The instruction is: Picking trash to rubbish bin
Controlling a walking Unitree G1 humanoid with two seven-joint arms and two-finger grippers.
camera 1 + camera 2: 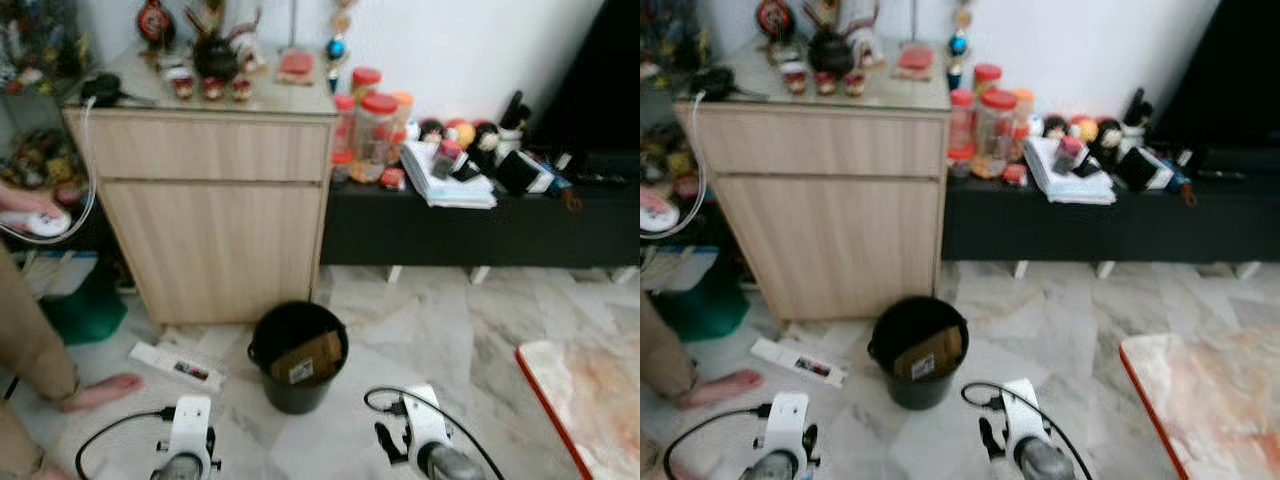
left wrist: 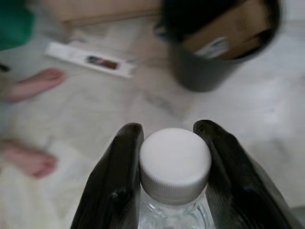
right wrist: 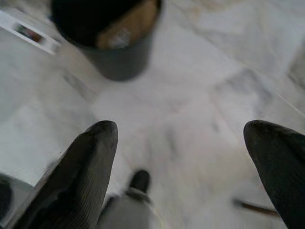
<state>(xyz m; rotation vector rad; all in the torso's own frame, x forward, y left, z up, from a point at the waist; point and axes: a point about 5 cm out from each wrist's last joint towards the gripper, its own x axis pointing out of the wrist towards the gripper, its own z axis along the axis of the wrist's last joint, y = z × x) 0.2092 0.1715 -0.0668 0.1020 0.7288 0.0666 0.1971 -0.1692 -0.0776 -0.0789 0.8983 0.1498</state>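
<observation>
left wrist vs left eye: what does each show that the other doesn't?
Left wrist alone: the left tool shut on a clear plastic bottle with a white screw cap, one black finger on each side of its neck.

Left eye alone: the top of the light wooden cabinet, the low black bench crowded with red-lidded jars, and the right arm low in the frame.

Both: the black round rubbish bin holding a brown cardboard piece, the flat white carton on the marble floor, and a person's bare foot.
</observation>
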